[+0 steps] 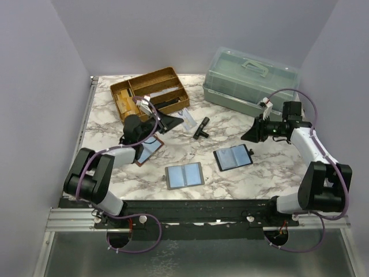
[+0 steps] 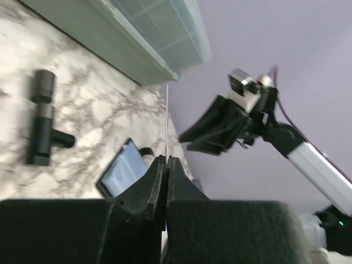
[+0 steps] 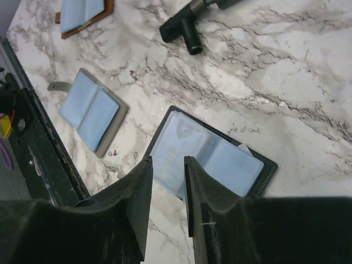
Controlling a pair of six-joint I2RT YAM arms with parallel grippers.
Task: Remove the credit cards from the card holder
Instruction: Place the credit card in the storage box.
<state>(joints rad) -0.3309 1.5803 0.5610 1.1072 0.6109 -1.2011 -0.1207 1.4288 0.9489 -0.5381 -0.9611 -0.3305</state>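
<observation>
- Left gripper (image 2: 166, 159), lower centre of the left wrist view: jaws pressed shut on a thin pale credit card (image 2: 166, 121), seen edge-on as a fine line rising from the fingertips.
- Right gripper (image 3: 168, 162), lower centre of the right wrist view: jaws part-way open with a narrow gap, nothing between them, hanging above the black card holder (image 1: 233, 157).
- Three holders lie spread open on the marble-patterned table (image 1: 259, 173). The black one is right of centre, a grey card holder (image 1: 184, 175) at lower centre, a brown-edged card holder (image 1: 149, 149) at left.
- Light-blue credit cards (image 3: 231, 165) sit in the black holder's pockets, under what look like glossy sleeves. A pale corner pokes out at its upper right edge.
- Judged handling: the cards are light, stiff, thin and slick, and they lie flush. A pinch on an exposed edge or corner looks best. The light holder may slide or lift with the card.
- Upper part of the top view: a lidded translucent green plastic box (image 1: 251, 78) and a black T-shaped tool (image 1: 200, 127).
</observation>
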